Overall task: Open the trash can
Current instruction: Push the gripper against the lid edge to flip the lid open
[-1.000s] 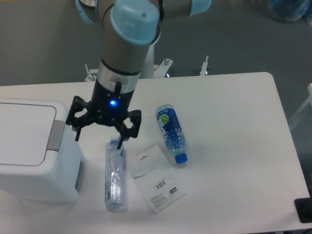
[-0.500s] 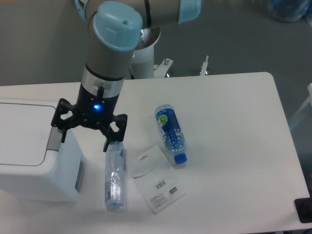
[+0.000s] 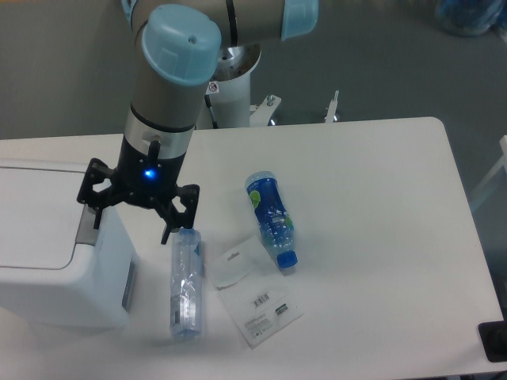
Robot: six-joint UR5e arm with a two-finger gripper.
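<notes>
The trash can [image 3: 47, 253] sits at the left edge of the counter [image 3: 380, 237], near the front corner, and its lid is down. The grey push tab [image 3: 85, 229] is on the side by the gripper [image 3: 133, 223]. The jaws are wide apart and hold nothing. One finger should go straight down on the tab, clear of the clear bottle [image 3: 184, 283] lying just beside.
</notes>
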